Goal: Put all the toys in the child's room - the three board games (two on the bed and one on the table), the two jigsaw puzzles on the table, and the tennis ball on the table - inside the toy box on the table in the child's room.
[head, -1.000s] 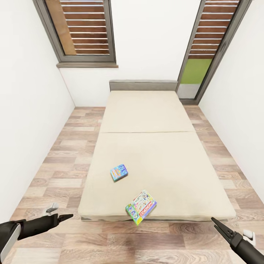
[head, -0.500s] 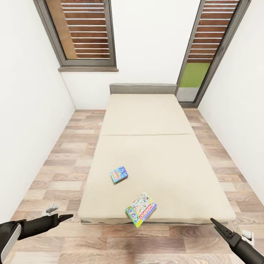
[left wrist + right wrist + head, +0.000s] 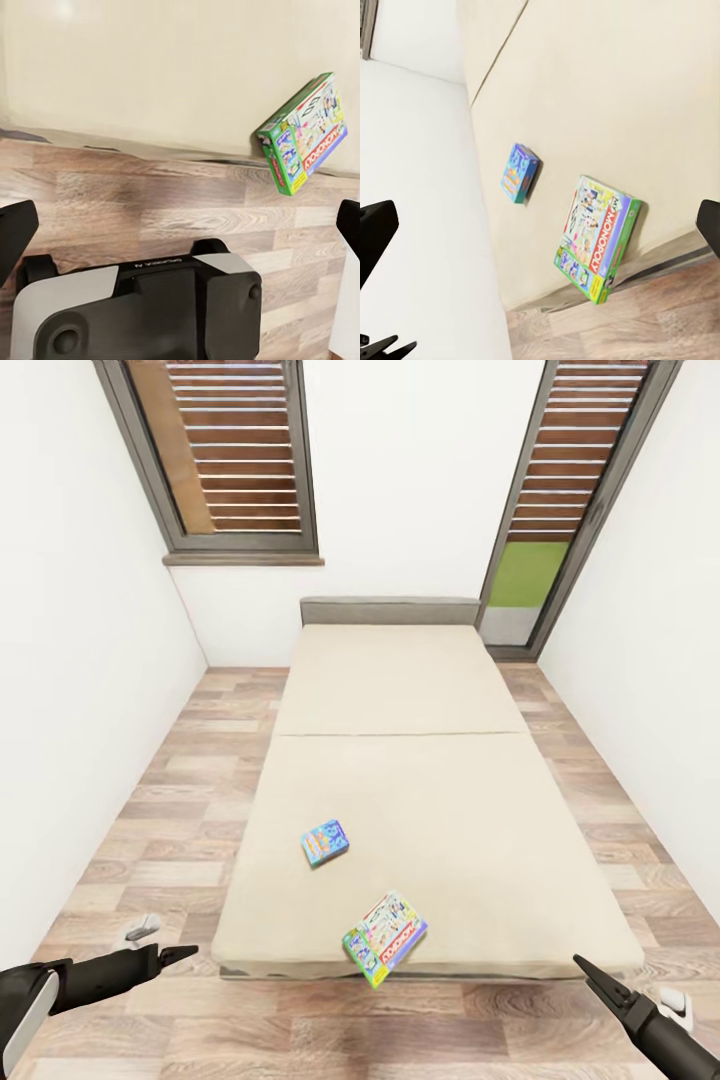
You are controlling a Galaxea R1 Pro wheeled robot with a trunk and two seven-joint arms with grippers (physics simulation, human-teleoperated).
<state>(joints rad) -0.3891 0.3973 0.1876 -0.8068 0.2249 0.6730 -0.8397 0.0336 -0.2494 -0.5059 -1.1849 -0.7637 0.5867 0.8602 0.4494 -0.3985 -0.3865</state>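
Observation:
Two board games lie on the beige bed (image 3: 420, 810). The green-edged game (image 3: 385, 937) sits at the foot of the bed, one corner hanging over the edge. The smaller light blue game (image 3: 325, 842) lies a little further in, to its left. My left gripper (image 3: 180, 954) hovers open over the floor, left of the bed's foot corner. My right gripper (image 3: 585, 968) hovers open off the right foot corner. Neither holds anything. The left wrist view has the green-edged game (image 3: 304, 135); the right wrist view has both the green-edged game (image 3: 598, 238) and the light blue game (image 3: 519, 173). The table and toy box are out of view.
White walls (image 3: 70, 690) close in on both sides, leaving narrow wood-plank floor aisles (image 3: 180, 790) along the bed. A shuttered window (image 3: 235, 450) and a glass door (image 3: 545, 540) stand at the far end. My own base (image 3: 142, 307) sits on the floor below the left gripper.
The whole picture has shifted downward a little, so the camera has moved. Both games lie where they were, and both arms hold the same pose.

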